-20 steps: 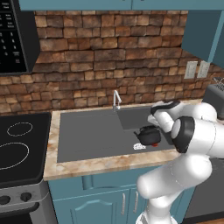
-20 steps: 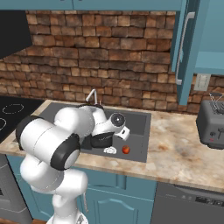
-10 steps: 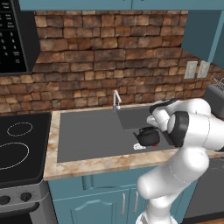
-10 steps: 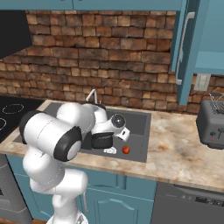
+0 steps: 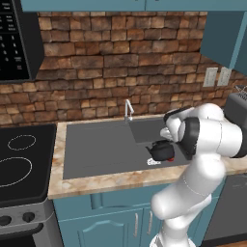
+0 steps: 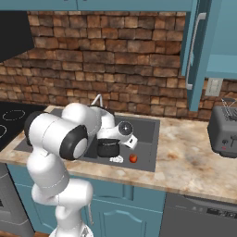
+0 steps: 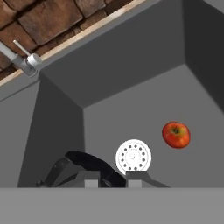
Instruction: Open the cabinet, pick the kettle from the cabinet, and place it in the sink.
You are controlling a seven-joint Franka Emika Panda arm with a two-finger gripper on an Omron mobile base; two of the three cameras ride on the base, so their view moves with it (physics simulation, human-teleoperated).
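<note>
The small black kettle [image 5: 161, 151] [image 6: 107, 149] is held up over the dark grey sink [image 5: 96, 144] [image 6: 149, 134], at its right end beside the white drain [image 5: 154, 162]. From above, my gripper [image 5: 164, 142] [image 6: 112, 140] [image 7: 114, 179] is shut on the kettle's arched handle. In the hand view the kettle [image 7: 81, 168] shows as a dark curve between the finger tips, with the sink wall [image 7: 131, 65] behind. The kettle does not rest on the basin floor. The teal cabinet [image 6: 194, 46] [image 5: 224, 34] on the upper right has its door swung open.
A red apple [image 6: 133, 159] [image 7: 176, 134] lies on the sink floor beside the drain [image 7: 133, 156]. The chrome faucet [image 5: 128, 110] [image 6: 98, 99] stands at the back rim. A grey toaster [image 6: 224, 132] is on the right counter, the black stovetop [image 5: 19, 159] on the left.
The gripper has carried the kettle slightly lower towards the sink, and the arm's elbow has swung a little. The grip has stayed shut.
</note>
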